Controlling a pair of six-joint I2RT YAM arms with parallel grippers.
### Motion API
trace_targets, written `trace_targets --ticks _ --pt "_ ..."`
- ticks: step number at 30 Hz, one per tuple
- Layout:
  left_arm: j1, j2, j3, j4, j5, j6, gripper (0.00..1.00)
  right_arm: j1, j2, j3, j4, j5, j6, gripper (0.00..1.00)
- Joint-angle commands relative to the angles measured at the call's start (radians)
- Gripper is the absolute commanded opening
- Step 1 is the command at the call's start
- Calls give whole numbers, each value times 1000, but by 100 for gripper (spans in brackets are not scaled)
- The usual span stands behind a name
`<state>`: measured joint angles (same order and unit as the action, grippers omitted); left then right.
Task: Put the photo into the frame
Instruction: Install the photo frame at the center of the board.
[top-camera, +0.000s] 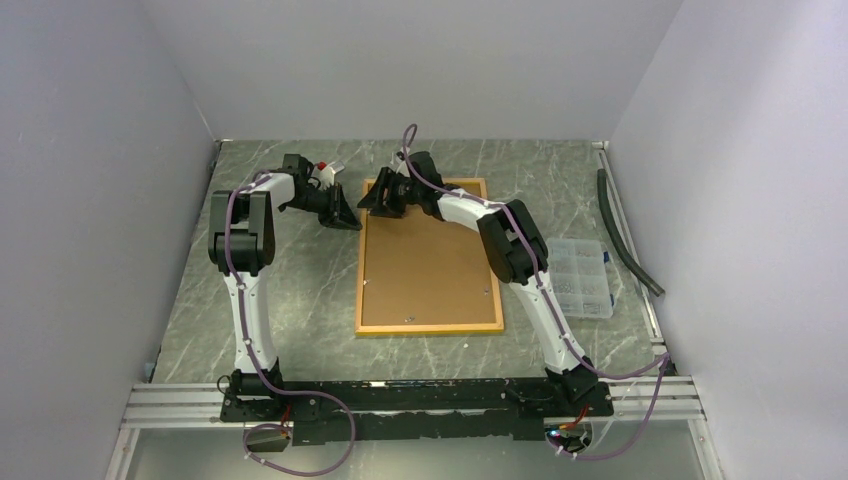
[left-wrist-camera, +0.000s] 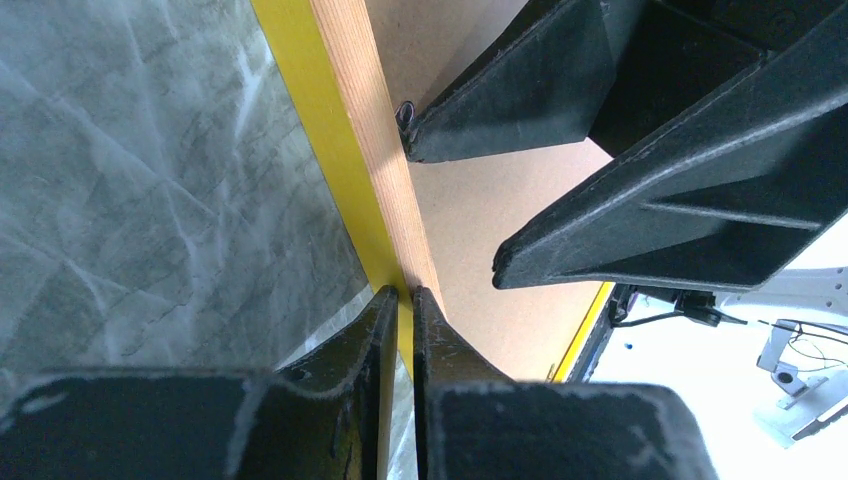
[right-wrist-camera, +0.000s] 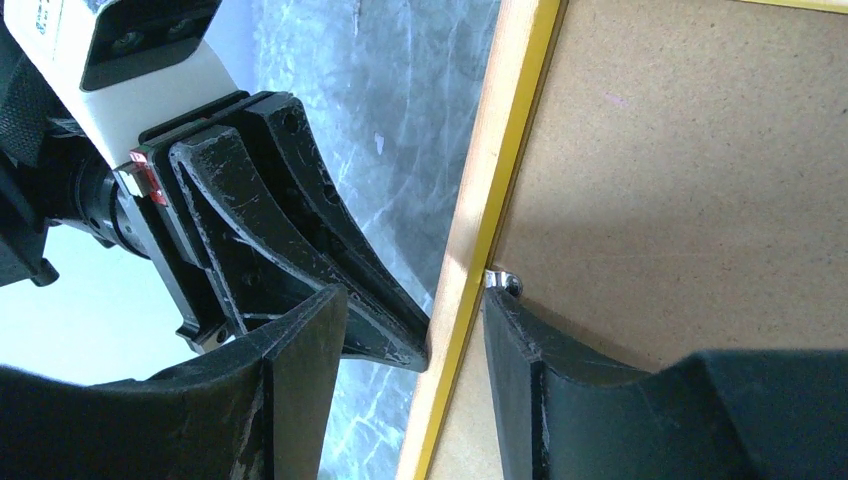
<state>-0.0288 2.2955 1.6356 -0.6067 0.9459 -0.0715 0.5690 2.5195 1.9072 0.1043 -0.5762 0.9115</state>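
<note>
Beneath the frame (top-camera: 430, 328), a green-grey marbled table (top-camera: 300, 290), shut in by plain pale walls (top-camera: 400, 60) to the frame's left, right and far side. Nearer than the frame, along the table's edge, aluminium rails (top-camera: 170, 405) carrying both arm bases. Frame itself flat at mid-table, rear side up, light wood rim and yellow edge showing, filled by a brown backing board (top-camera: 430, 260). Just right of the frame's near right corner, a clear compartment box (top-camera: 582, 278); further right of the frame, by the wall, a black hose (top-camera: 612, 228). Crowded together at the frame's far left corner, both end effectors, partly blocking each wrist camera's sight of the frame's rim. Left gripper (left-wrist-camera: 402, 295) outside the frame's left rail, fingers drawn almost together with only a slim gap, tips against the yellow edge; cannot tell whether pinching anything. Right gripper (right-wrist-camera: 412, 298) spread apart astride the same rail, one finger over the table, the other over the board with its tip beside a small metal tab (right-wrist-camera: 503, 282). Counted: two arms, two grippers, one frame, one board, one box, one hose, and one tab seen at close range.
</note>
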Motion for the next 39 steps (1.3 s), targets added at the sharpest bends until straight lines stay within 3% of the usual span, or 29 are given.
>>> trace_targets --ticks 1,9,17,26,32,39 --pt "-15 9 -36 -39 -64 48 14 15 49 46 -15 9 -1 56" --pt "-9 0 -39 -44 -70 58 14 15 76 88 -18 -4 11 58" --pt "17 -21 -46 -66 -88 103 14 17 59 51 88 -59 84 62" --pt "26 -88 -92 -89 -105 152 18 -61 -281 -232 167 -93 39 83" --pt "22 -182 -171 -151 -193 304 23 -249 -547 -462 -27 46 -88 99" --pt "-51 -298 -345 -149 -313 427 25 -433 -659 -566 -262 311 -219 100"
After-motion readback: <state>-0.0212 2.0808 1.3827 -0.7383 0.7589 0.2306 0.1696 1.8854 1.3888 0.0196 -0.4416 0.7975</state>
